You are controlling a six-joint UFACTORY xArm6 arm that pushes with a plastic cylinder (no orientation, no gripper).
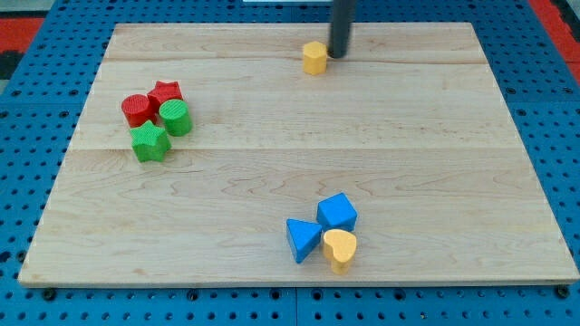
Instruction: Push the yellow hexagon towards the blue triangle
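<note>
Small yellow hexagon block [314, 58] is sitting near the view's top edge of the pale wooden board [272, 181], slightly right of centre. My tip [338, 54], the lower end of the straight dark rod, is moving right beside the hexagon on its right side; touching or just short of touching, I cannot tell which. It is a plain rod, nothing on it to spread or press together, and it is holding nothing.

Blue triangle block [303, 240] is lying well apart from the hexagon, down near the view's bottom edge, almost straight below it. It is sitting in a tight cluster: a blue cube-like block [337, 213] is touching it at upper right, and a yellow heart-shaped block [341, 248] is pressing against it on the right, just below the blue cube.

A second cluster is sitting at the view's left, well apart from everything else: red cylinder block [137, 110], red star block [166, 92] to its upper right, green cylinder block [176, 118] just right of the red cylinder, and green star block [149, 142] below them. All four are packed together, touching or nearly so.

The board is lying on a blue perforated table surface [27, 136] that is showing on all sides.
</note>
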